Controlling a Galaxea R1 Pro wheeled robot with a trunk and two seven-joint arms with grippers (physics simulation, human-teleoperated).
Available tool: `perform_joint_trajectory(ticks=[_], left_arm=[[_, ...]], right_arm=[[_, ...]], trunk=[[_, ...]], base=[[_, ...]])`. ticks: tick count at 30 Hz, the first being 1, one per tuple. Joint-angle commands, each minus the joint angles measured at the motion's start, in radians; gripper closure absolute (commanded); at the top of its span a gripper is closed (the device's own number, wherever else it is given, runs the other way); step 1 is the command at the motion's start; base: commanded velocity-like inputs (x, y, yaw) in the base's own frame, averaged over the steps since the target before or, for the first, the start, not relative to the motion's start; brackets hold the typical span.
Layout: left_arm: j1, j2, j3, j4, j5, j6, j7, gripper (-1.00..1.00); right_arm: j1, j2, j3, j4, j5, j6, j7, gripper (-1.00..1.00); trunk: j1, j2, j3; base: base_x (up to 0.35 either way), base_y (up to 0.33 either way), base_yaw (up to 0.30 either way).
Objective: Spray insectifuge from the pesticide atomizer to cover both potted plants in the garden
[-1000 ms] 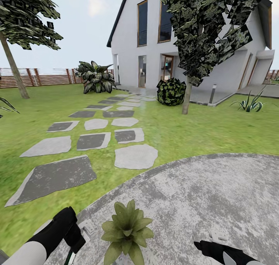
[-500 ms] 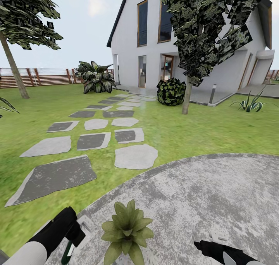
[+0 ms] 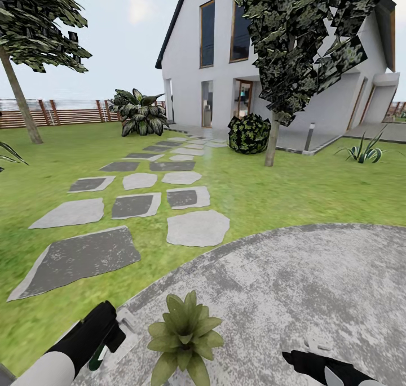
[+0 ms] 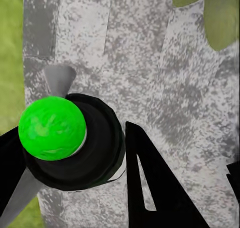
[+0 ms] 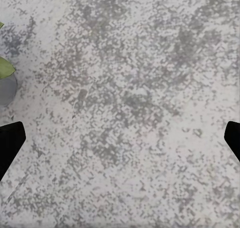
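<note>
Since the earlier frames, the left hand (image 3: 104,341) has turned a little at the lower left of the frame, so more of the atomizer (image 3: 97,356) shows. It is closed on the atomizer, which is already picked up. Spraying seems not finished; one plant (image 3: 185,334) stands just beside it. The atomizer's long axis is tilted, its lower end down-left. The right hand (image 3: 299,359) is open and holds nothing.

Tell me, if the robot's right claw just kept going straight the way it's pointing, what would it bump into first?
Most likely the grey stone patio. The right gripper, fingers spread wide with nothing between them, faces bare paving. A potted plant sits off to one side, seemingly clear of that line.
</note>
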Motion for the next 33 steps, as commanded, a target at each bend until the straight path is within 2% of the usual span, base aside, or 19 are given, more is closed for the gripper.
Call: perform_joint_trajectory(ticks=[1, 4, 7, 10, 12, 15, 17, 21, 33], left_arm=[[-0.001, -0.002, -0.004, -0.001, -0.013, 0.001, -0.014, 1.00], [-0.001, -0.006, -0.003, 0.000, 0.015, -0.001, -0.087, 1.00], [-0.001, -0.002, 0.001, 0.001, 0.044, -0.002, -0.232, 1.00], [-0.001, 0.025, 0.003, 0.002, 0.048, -0.002, -0.337, 1.00], [-0.001, 0.036, 0.003, 0.002, 0.049, -0.001, -0.387, 1.00], [-0.001, 0.039, 0.004, 0.001, 0.050, -0.001, -0.469, 1.00], [-0.001, 0.039, 0.004, 0.001, 0.050, -0.001, -0.503, 1.00], [-0.001, 0.040, 0.004, 0.001, 0.050, -0.001, -0.531, 1.00], [-0.002, 0.040, 0.006, -0.002, 0.051, 0.002, -0.542, 1.00]], right_arm=[[0.000, 0.000, -0.002, -0.001, -0.008, 0.004, 0.004, -1.00], [0.000, 0.000, -0.002, -0.001, -0.008, 0.004, 0.004, -1.00], [0.000, 0.000, -0.002, -0.001, -0.008, 0.004, 0.004, -1.00], [0.000, 0.000, -0.002, -0.001, -0.008, 0.004, 0.004, -1.00], [0.000, 0.000, -0.002, -0.001, -0.008, 0.004, 0.004, -1.00], [0.000, 0.000, -0.002, -0.001, -0.008, 0.004, 0.004, -1.00], [0.000, 0.000, -0.002, -0.001, -0.008, 0.004, 0.004, -1.00], [0.000, 0.000, -0.002, -0.001, -0.009, 0.001, 0.003, -1.00], [0.000, 0.000, -0.005, -0.004, -0.017, -0.006, 0.008, -1.00]], trunk=[[0.000, 0.000, -0.001], [0.000, 0.000, -0.001], [0.000, 0.000, -0.001], [0.000, 0.000, -0.001], [0.000, 0.000, -0.001], [0.000, 0.000, -0.001], [0.000, 0.000, -0.001], [0.000, 0.000, -0.001], [0.000, 0.000, -0.001]], base=[[0.000, 0.000, 0.000], [0.000, 0.000, 0.000], [0.000, 0.000, 0.000], [0.000, 0.000, 0.000], [0.000, 0.000, 0.000], [0.000, 0.000, 0.000], [0.000, 0.000, 0.000], [0.000, 0.000, 0.000], [0.000, 0.000, 0.000]])
